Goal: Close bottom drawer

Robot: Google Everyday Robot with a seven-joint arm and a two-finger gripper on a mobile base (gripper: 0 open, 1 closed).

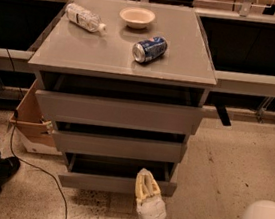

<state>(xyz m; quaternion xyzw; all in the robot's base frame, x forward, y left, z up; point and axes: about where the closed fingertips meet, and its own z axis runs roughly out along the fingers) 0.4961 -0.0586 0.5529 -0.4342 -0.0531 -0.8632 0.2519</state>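
Claw [147, 177] sits low at centre-right, just in front of the bottom drawer [97, 182], tips pressed together and pointing at its front panel; can't tell whether they touch it. That drawer, lowest of 3, is pulled out w/ its dark inside showing. Middle drawer [117, 146] and top drawer [117, 111] also stick out. On the cabinet top [99, 56]: plastic bottle [84, 18] lying down at left, bowl [137, 16] at the back, blue can [149, 49] on its side.
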